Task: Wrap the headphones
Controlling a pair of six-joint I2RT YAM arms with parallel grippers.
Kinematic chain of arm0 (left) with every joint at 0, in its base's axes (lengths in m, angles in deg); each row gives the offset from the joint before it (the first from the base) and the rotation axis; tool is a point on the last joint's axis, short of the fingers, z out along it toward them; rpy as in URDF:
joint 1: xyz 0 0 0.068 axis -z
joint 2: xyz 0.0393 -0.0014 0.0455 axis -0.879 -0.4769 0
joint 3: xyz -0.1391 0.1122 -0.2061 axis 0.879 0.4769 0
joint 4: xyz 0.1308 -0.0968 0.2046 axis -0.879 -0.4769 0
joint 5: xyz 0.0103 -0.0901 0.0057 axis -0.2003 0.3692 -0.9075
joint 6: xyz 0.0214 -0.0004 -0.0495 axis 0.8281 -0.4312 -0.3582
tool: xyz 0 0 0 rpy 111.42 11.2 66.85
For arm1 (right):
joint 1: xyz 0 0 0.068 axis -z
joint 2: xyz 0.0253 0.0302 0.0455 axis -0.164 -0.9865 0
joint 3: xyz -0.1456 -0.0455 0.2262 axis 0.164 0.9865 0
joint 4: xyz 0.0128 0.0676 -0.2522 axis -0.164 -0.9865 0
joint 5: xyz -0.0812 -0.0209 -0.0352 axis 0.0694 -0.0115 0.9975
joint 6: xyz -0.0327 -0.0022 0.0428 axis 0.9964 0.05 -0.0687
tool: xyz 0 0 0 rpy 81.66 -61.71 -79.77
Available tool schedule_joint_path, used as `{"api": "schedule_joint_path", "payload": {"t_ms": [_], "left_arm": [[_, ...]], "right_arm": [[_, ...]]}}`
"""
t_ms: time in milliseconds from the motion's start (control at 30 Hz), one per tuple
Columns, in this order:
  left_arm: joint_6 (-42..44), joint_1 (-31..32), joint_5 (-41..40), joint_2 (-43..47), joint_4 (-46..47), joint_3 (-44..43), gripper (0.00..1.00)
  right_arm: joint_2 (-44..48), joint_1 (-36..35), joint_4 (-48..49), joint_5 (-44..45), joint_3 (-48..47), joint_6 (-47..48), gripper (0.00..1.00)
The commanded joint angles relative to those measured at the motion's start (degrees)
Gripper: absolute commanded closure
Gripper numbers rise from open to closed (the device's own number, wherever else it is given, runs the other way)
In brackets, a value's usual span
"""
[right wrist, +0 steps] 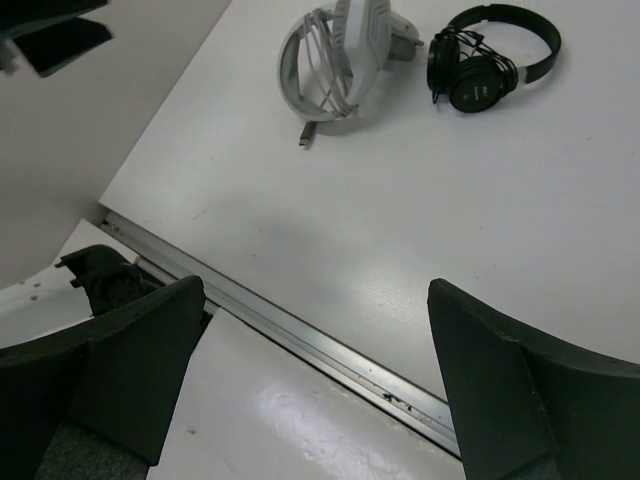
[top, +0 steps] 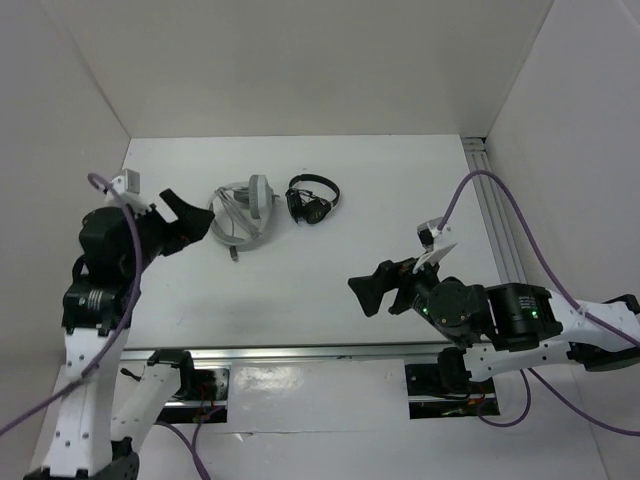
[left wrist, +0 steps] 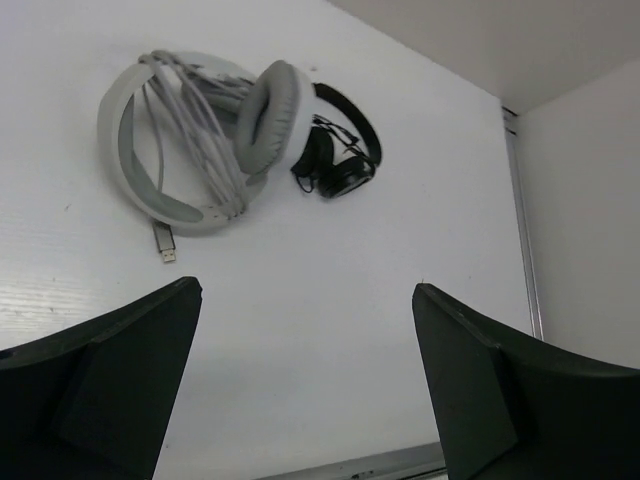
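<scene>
Headphones (top: 245, 210) lie on the surface (top: 400, 200), far left of centre. The cable (left wrist: 200, 130) is looped round the headband (left wrist: 125, 160) and the plug (left wrist: 165, 243) sticks out loose. Black headphones (top: 313, 198) sit just beside them on the right. Left fingers (top: 185, 215) are near, wide open and empty. Right fingers (top: 372, 290) are well apart, wide open and empty. Wrap looks near done. Next move is likely tucking in the plug end, which needs a careful pinch that doesn't disturb the loops.

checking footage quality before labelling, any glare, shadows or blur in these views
Top external: soft even light, faint shadow on the white table. Left wrist: the large white and grey over-ear headphones are sharp; the black left gripper is featureless and dark. Right wrist: glare on the glossy white panel.
</scene>
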Motion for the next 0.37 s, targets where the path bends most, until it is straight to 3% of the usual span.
{"api": "schedule_joint_path", "payload": {"t_ms": [0, 133, 333], "left_arm": [[5.41, 0.04, 5.27, 8.23, -4.04, -3.25, 0.00], [6.99, 0.04, 3.07, 15.35, -8.80, -4.93, 0.00], [8.31, 0.04, 2.45, 17.48, -11.70, -5.46, 0.00]], "right_arm": [[-0.40, -0.47, -7.47, 4.48, -3.59, -2.33, 0.00], [0.12, -0.47, -9.58, 5.70, -4.12, -2.94, 0.00], [0.65, -0.47, -11.34, 6.24, -4.73, -3.47, 0.00]]}}
